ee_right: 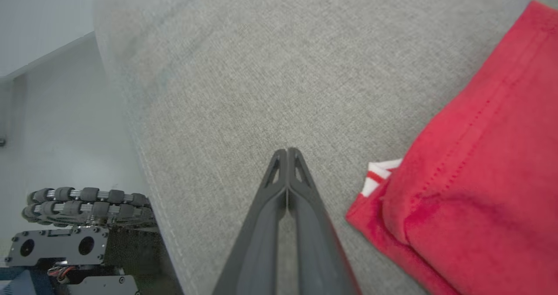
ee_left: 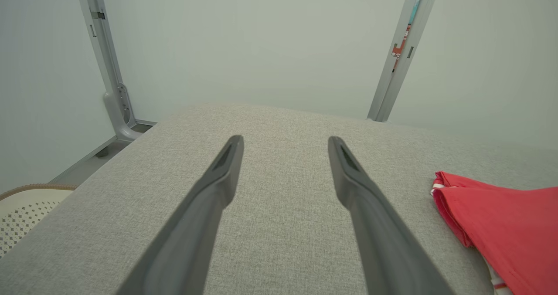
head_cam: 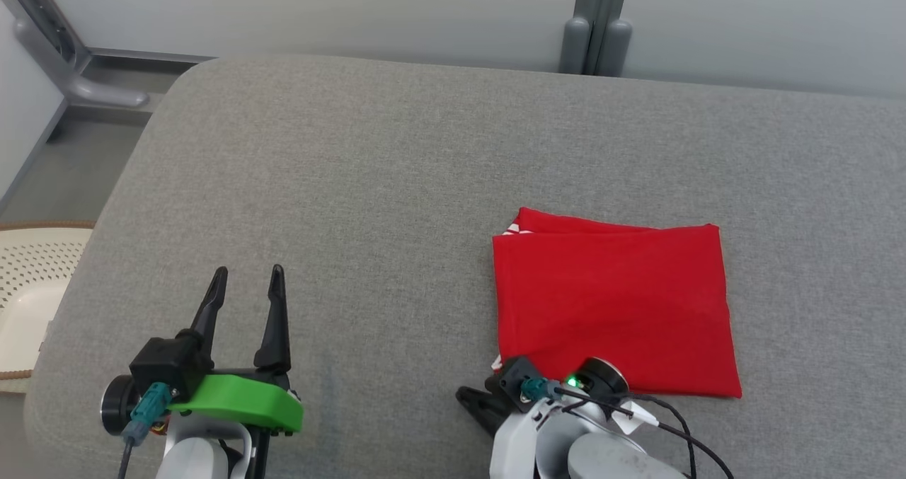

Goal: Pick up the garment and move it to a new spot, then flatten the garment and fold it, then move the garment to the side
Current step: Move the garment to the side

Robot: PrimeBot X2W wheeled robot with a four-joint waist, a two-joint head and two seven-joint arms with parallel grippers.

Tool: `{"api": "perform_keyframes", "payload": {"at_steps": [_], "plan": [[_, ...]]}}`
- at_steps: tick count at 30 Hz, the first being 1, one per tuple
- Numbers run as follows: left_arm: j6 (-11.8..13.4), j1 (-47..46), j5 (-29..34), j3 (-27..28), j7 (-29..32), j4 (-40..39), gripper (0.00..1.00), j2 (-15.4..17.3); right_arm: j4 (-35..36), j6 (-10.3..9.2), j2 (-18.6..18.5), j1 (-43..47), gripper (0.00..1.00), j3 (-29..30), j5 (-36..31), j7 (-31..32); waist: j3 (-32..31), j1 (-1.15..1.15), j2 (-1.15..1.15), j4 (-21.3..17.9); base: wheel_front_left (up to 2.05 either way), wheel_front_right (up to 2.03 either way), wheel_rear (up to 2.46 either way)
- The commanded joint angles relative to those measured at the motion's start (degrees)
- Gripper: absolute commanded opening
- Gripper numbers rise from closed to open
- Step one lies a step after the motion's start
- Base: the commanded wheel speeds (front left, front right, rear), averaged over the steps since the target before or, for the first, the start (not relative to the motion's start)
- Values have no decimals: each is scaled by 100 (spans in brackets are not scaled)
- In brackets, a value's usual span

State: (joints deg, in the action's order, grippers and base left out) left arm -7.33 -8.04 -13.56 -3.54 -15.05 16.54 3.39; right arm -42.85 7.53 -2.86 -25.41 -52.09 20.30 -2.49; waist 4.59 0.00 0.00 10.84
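Observation:
The garment (head_cam: 613, 308) lies folded into a red rectangle on the grey cushion (head_cam: 396, 182), right of centre, with striped trim peeking out at its left corners. In the right wrist view the garment (ee_right: 479, 177) sits just right of my right gripper (ee_right: 287, 152), whose fingers are pressed together on nothing, over bare cushion beside the near corner. My right gripper (head_cam: 473, 399) is mostly hidden under its wrist in the head view. My left gripper (head_cam: 248, 281) stands open over the cushion at the lower left. From the left wrist, the garment (ee_left: 501, 225) shows far right of my left gripper (ee_left: 285, 143).
A cream perforated basket (head_cam: 25, 288) stands off the cushion's left edge. Grey frame posts (head_cam: 594, 26) rise behind the cushion against a pale wall. The robot's wheeled base (ee_right: 83, 208) shows below the cushion's near edge in the right wrist view.

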Motion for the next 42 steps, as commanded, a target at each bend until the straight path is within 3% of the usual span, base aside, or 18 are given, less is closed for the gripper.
{"api": "perform_keyframes", "payload": {"at_steps": [1,4,5,6,9,14,16,20,27,42], "plan": [[-19,-79,-27,30,-12,-6,100,13,108,-10,-11,-151,0,-35,147,-142,-13,0,0,-24,0,0,0],[-19,-25,-11,89,-12,-7,100,16,405,-10,-14,-245,0,72,508,-492,-72,0,0,-105,0,0,0],[-19,-8,-7,103,-12,-12,100,22,514,-10,-17,-289,88,163,581,-623,-91,0,0,-136,0,0,0],[-18,28,15,127,-12,-27,100,23,639,-10,-16,-339,100,346,630,-795,-124,0,0,-186,0,0,0],[-13,131,52,239,-12,-64,100,20,967,-10,-18,-333,100,1050,531,-1070,-198,0,0,-342,0,0,0],[0,266,69,419,-12,-133,100,11,1677,-10,-287,139,100,2823,-181,-1200,-327,0,0,-672,0,0,0],[14,333,66,510,-12,-179,100,9,2113,-8,-332,418,100,3674,-609,-1050,-371,0,0,-849,0,0,0],[32,381,71,622,-12,-218,100,-4,2674,-6,-452,841,100,4537,-1077,-639,-415,0,0,-1075,0,0,0],[41,481,122,663,-12,-235,100,-24,3066,-6,-606,1285,100,5062,-1279,-96,-526,0,0,-1356,0,0,0],[7,521,108,604,-12,150,100,-29,2628,-6,-674,1404,100,4776,-902,51,-631,0,0,-1471,0,0,0]]}}
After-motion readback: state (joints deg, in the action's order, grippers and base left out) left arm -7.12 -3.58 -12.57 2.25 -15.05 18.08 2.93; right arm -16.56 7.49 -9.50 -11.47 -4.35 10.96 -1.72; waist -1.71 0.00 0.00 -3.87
